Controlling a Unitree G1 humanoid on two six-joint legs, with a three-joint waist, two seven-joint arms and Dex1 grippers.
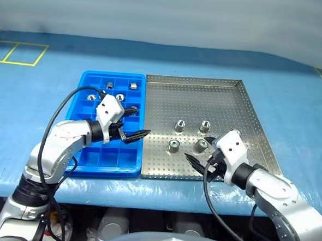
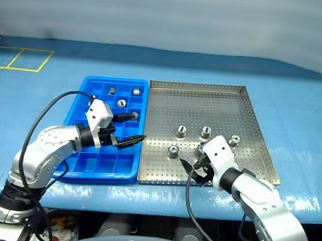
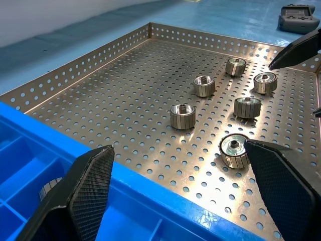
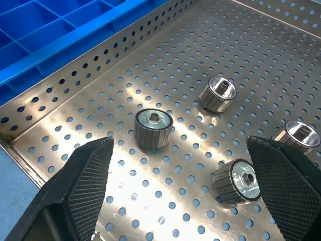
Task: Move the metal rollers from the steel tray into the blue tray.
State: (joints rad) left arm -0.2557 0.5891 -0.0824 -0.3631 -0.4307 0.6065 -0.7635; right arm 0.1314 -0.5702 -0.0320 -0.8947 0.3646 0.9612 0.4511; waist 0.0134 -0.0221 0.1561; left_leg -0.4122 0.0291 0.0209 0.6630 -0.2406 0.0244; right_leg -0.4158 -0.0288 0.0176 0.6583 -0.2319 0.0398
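- Six metal rollers lie loose on the steel tray's perforated floor, some on end, some on their sides; several more sit in the blue tray's compartments
- Left gripper hovers over the blue tray, jaws wide open and empty
- Right gripper, jaws open and empty, hangs above the steel tray's near edge
- Rollers look solid, stiff, slick and prone to rolling; pinch across the ribbed barrel

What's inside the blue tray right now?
The blue tray holds shiny metal rollers in a few squares near its far end; at least four show. The left gripper and its arm cover some middle squares, so more could be hidden there.
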